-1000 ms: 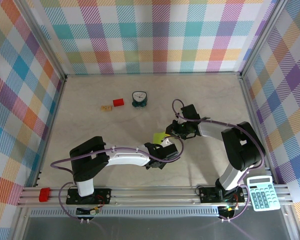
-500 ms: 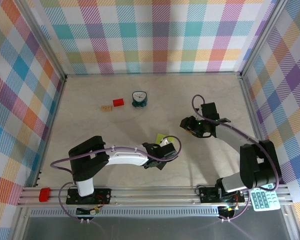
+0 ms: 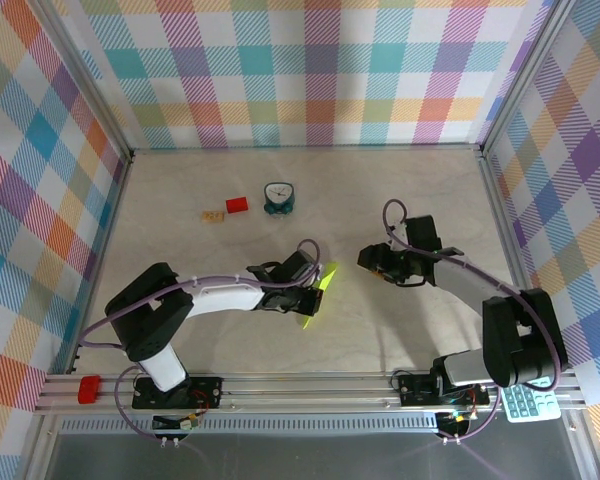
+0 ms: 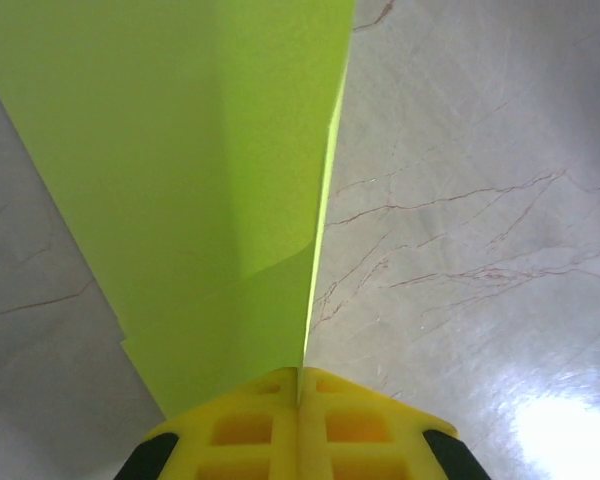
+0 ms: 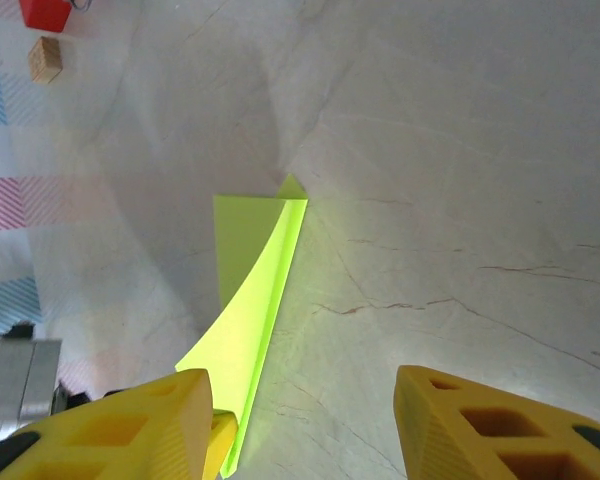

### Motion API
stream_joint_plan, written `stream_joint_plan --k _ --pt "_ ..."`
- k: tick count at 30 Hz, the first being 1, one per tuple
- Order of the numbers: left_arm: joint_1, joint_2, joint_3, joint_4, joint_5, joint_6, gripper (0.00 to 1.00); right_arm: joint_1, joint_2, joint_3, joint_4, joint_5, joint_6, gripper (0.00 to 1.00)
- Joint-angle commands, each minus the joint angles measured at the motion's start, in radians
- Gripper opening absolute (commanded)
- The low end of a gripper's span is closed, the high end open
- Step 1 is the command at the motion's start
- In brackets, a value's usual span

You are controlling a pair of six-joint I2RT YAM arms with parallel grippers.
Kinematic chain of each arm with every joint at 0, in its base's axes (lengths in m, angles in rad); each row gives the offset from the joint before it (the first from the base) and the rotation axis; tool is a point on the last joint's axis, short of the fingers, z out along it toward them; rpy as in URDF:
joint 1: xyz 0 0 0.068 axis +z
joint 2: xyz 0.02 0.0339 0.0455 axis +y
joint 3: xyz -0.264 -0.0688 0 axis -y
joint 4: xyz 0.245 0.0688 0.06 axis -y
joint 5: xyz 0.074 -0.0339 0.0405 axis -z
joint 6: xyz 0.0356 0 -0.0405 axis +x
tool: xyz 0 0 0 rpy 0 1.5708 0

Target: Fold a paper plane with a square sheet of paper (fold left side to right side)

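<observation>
One creased lime-green paper sheet [image 4: 180,150] is clamped in the left tool [image 4: 300,375]. The right tool [image 5: 300,400] stands apart, empty.

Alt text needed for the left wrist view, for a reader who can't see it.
The left gripper is shut on a folded lime yellow-green sheet of paper that stretches away toward the top of the picture. A pale marbled table lies beneath it, with glare at lower right.

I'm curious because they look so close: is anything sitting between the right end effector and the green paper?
Nothing visible. Just bare table lies between the open right end effector and the folded paper, which the left end effector clamps.
</observation>
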Motion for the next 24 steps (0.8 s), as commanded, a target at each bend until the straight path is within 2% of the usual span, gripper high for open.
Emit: stream_joint_plan --k 1,7,24 --pt "0.036 -0.017 -0.037 0.131 0.174 -0.077 0.00 0.025 0.026 -0.009 0.059 -0.060 -0.012 0.51" --pt "0.090 -0.005 -0.098 0.289 0.263 -0.170 0.00 0.072 0.064 -0.020 0.111 -0.061 0.016 0.51" --pt "0.138 0.065 -0.206 0.598 0.350 -0.340 0.00 0.199 0.166 0.012 0.188 -0.014 0.109 0.46"
